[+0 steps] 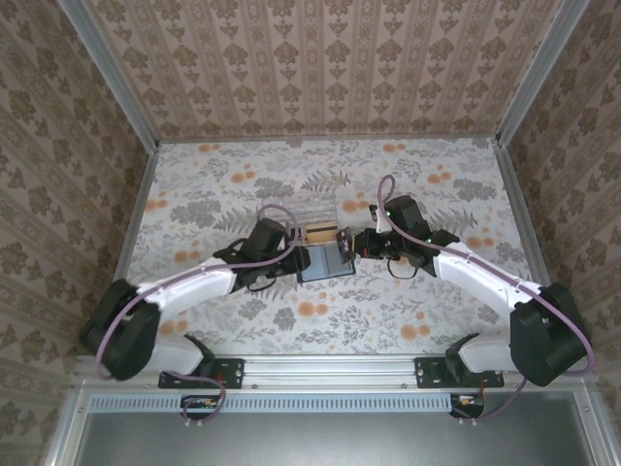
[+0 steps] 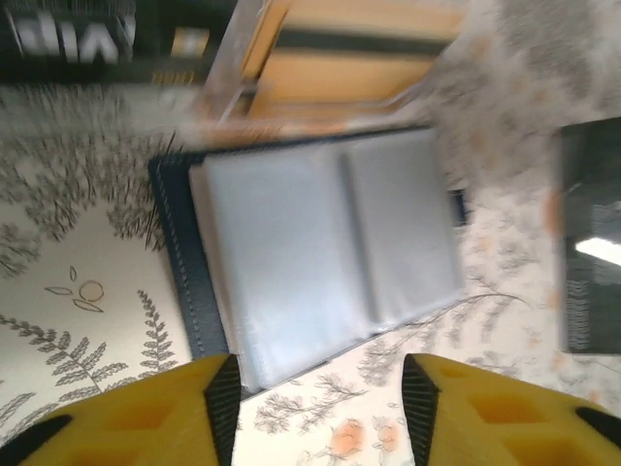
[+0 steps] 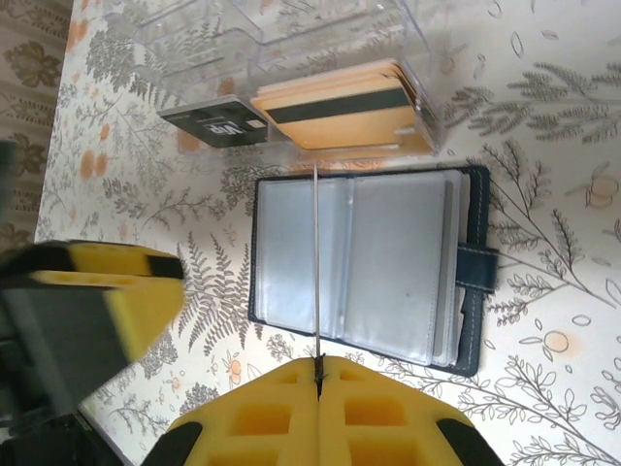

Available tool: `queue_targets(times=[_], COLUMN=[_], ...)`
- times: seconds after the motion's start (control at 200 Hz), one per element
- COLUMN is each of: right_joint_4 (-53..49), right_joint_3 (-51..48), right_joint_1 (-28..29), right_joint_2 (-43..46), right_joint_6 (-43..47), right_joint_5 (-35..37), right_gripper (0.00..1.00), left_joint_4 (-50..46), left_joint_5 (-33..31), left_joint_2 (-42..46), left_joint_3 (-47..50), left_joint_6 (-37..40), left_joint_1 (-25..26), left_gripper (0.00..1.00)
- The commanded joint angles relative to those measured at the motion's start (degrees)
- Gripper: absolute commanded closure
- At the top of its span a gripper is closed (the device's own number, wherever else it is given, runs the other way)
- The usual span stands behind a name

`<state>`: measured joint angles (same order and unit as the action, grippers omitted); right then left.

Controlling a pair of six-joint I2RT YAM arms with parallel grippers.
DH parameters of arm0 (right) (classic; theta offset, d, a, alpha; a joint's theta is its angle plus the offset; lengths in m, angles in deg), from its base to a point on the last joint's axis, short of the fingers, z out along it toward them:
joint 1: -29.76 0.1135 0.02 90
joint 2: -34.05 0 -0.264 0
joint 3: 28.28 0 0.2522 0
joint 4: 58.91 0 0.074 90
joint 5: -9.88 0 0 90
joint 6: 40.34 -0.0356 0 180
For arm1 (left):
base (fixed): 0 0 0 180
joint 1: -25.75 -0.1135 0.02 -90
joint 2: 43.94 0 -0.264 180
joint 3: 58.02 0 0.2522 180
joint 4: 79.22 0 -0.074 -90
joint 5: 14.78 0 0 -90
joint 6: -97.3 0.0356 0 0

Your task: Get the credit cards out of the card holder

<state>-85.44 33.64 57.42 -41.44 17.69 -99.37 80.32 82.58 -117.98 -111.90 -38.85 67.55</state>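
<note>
Top external view: the flower-patterned table (image 1: 194,320) is the widest thing here, and my two arms reach in from its near edge to meet near the middle. My left claw (image 1: 297,258) sits just left of the card holder (image 1: 325,262), and my right claw (image 1: 357,245) sits just right of it. A clear plastic box (image 1: 309,217) stands close against the holder's far edge.

From my right wrist, the box (image 3: 194,39) holds a stack of orange-tan credit cards (image 3: 340,107), the top one crossed by a dark stripe. A small black card (image 3: 215,124) with white lettering lies at the box's edge; I cannot tell whether it is inside.

The holder (image 3: 354,267) lies flat on the table, spread open with its pale blue-grey sleeves up inside a navy border. Its snap tab (image 3: 480,267) sticks out to one side.

My left claw (image 2: 320,388) is released. Its yellow fingers (image 2: 146,417) stand apart with nothing between them, hovering at the holder's (image 2: 310,243) near edge.

My right claw (image 3: 317,367) is clenched on one thin credit card (image 3: 316,243), seen edge-on as a fine line standing over the open holder.
</note>
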Motion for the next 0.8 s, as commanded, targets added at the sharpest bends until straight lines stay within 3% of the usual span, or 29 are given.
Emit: queue_targets(times=[0.0, 0.105, 0.445, 0.625, 0.795], right_joint_4=[-4.9, -6.9, -12.1, -12.5, -11.9], right_joint_3=[5.5, 10.5, 29.2, 32.7, 33.5], right_joint_1=[2.2, 4.6, 10.9, 14.7, 16.1], right_joint_2=[1.0, -1.3, -18.5, -24.3, -26.0], right_joint_6=[7.4, 13.3, 39.7, 58.9, 70.6], right_joint_5=[3.2, 6.1, 8.6, 12.9, 14.9], right_gripper=[1.00, 1.00, 1.00, 1.00, 1.00], left_joint_4=[-9.2, -15.1, -29.5, -32.5, -33.1], left_joint_5=[-5.3, -8.7, -12.7, -14.0, -14.0], left_joint_2=[9.0, 18.7, 43.4, 47.9, 48.5], left_joint_3=[-1.8, -1.3, -1.4, -1.4, -1.5], left_joint_6=[1.3, 1.2, 3.6, 3.6, 3.6], left_joint_1=[-1.5, -3.6, -12.3, -13.3, -13.5], left_gripper=[0.24, 0.00, 0.00, 0.00, 0.00])
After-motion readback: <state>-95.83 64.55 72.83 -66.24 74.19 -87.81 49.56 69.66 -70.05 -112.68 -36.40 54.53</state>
